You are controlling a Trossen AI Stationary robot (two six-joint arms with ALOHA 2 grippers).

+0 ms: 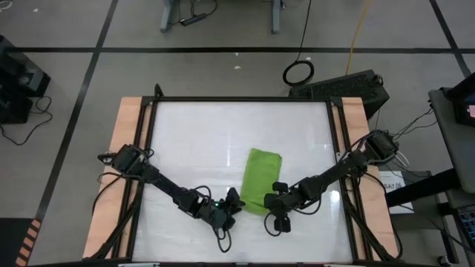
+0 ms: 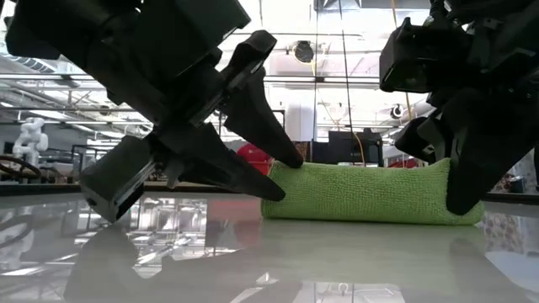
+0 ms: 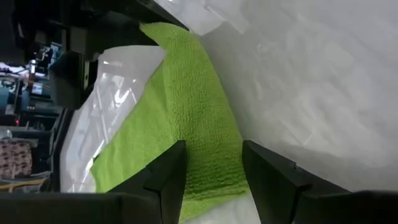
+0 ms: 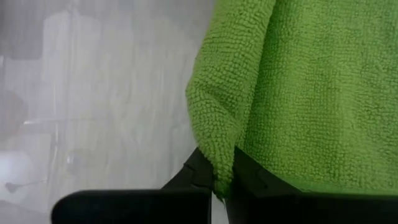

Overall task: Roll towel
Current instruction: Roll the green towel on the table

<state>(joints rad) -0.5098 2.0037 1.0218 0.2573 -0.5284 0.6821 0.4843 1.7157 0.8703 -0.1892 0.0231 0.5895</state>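
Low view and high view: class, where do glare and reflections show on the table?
Low view: the glossy table mirrors the towel and the left gripper, against a bright room behind. High view: pale streaks of ceiling light cross the table beside the towel; the right gripper shows dark.

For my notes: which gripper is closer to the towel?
Right. The right gripper pinches a fold of the towel; the left gripper is open astride its other near corner.
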